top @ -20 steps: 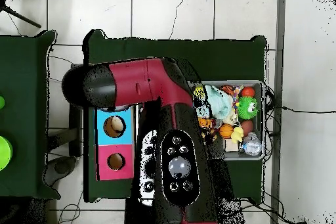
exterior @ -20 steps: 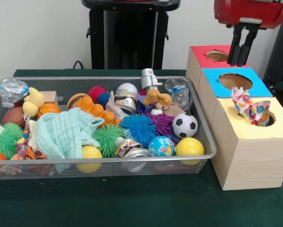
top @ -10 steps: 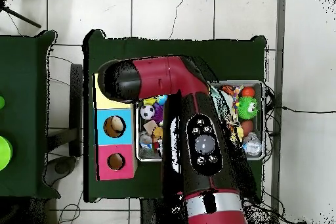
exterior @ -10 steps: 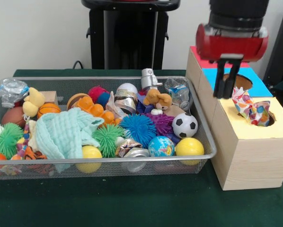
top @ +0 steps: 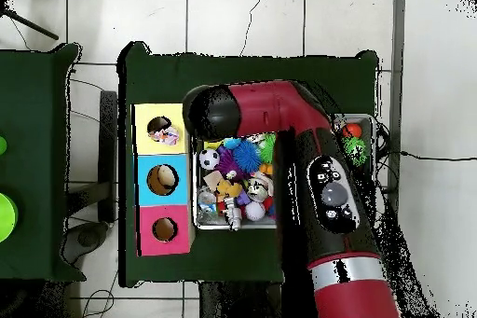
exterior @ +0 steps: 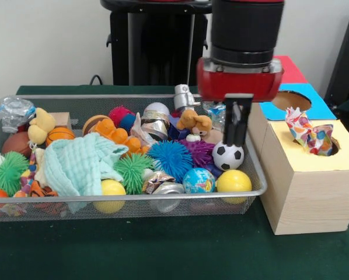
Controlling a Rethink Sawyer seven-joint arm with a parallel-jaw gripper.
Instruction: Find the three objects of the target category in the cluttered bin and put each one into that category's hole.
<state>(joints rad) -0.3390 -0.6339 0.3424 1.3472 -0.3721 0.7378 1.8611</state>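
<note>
The gripper (exterior: 236, 125) hangs over the bin's end nearest the box, its dark fingers (exterior: 237, 119) pointing straight down and drawn together with no visible gap — closed, and holding nothing. Well below the fingertips and farther back, not touching them, lies the soccer ball (exterior: 227, 154); a yellow ball (exterior: 233, 181) sits just in front of it against the wire wall, and a globe-printed ball (exterior: 198, 180) lies beside that. A ball has no long axis, so approach angle is likely not critical; the fingers would need to part before any descent.

Which category is the target cannot be read from the pictures. A crumpled patterned wrapper (exterior: 309, 132) sits partly inside the yellow hole (exterior: 332, 147), which suggests crumpled packaging; a similar crumpled foil piece (exterior: 153, 125) lies well toward the bin's middle, away from the fingers.

The wire bin (exterior: 133, 206) is crowded — spiky blue ball (exterior: 170, 158), mint cloth (exterior: 81, 165), plush dog (exterior: 195, 122), among others. On the box (exterior: 306, 192), the blue hole (exterior: 289, 100) looks empty from the front
</note>
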